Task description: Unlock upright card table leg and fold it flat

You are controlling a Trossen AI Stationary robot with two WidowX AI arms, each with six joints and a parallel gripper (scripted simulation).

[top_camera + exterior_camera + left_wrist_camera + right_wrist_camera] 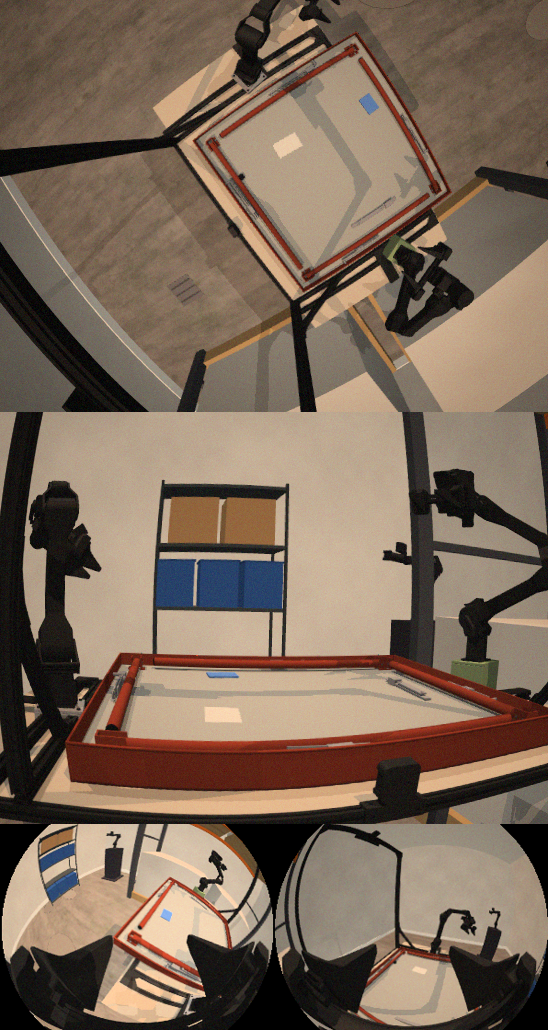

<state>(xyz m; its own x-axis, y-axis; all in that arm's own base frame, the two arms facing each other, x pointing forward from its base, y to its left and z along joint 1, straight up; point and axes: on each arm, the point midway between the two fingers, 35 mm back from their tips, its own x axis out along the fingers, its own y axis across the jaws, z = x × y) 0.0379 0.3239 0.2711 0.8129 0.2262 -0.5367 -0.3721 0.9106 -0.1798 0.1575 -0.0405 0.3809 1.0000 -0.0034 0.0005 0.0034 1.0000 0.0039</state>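
The card table (325, 165) lies upside down with its red rim (225, 767) up. The leg beside the left arm (250, 116) (123, 699) (161, 953) lies flat along its side inside the rim. Its metal brace (118, 686) lies low beside it. The other three legs (397, 122) (365, 236) (260, 210) also lie flat along their sides. My left gripper (152, 939) (94, 573) is open and empty, raised outside the rim near the corner where that leg is hinged. My right gripper (414, 950) is open and empty, raised on the opposite side, away from the legs.
A blue patch (369, 104) (222, 675) and a pale patch (288, 145) (223, 714) show on the table's underside. A loose-looking metal strip (372, 212) lies near the right arm's side. Black frame posts (419, 537) stand around the table; a shelf (222, 548) stands behind.
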